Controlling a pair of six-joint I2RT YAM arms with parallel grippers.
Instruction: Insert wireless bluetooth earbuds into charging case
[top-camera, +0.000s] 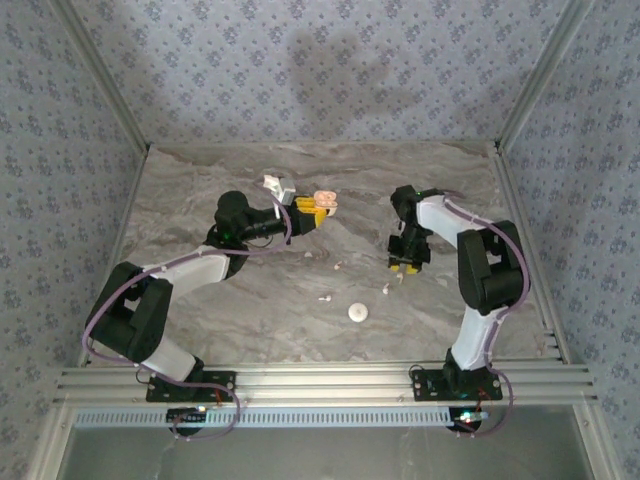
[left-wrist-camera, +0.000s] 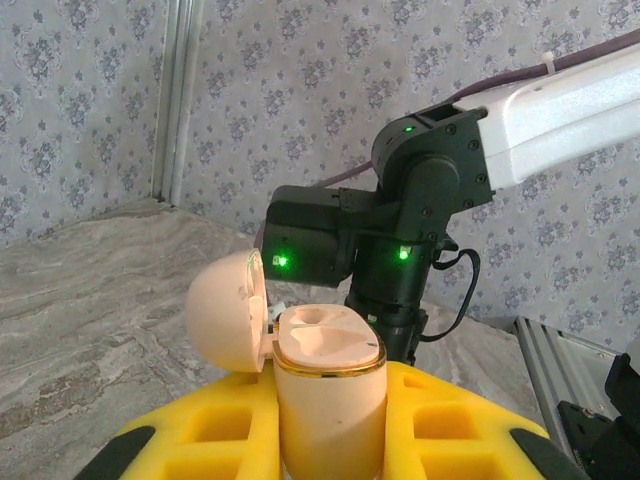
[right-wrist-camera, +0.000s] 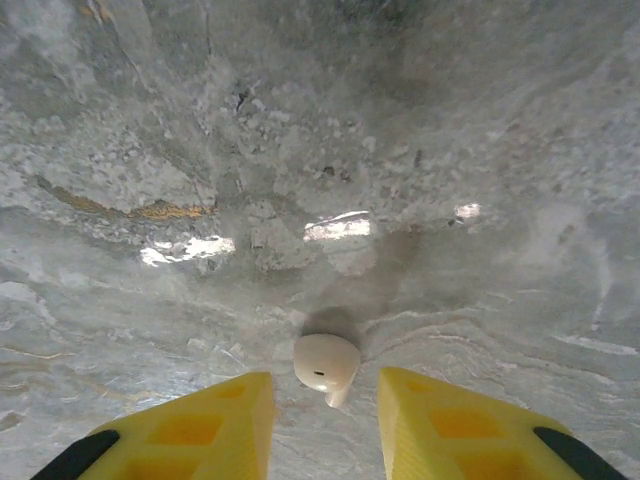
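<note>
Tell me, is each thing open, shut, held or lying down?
Charging case: lid open, held upright.
Left gripper: shut on the charging case.
Right gripper: open, fingers either side of an earbud.
That earbud: lying on the table, not gripped.
Other earbuds: loose on the table.

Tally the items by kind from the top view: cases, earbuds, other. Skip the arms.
Charging case: 1
Earbuds: 4
Round white piece: 1
Total: 6
</note>
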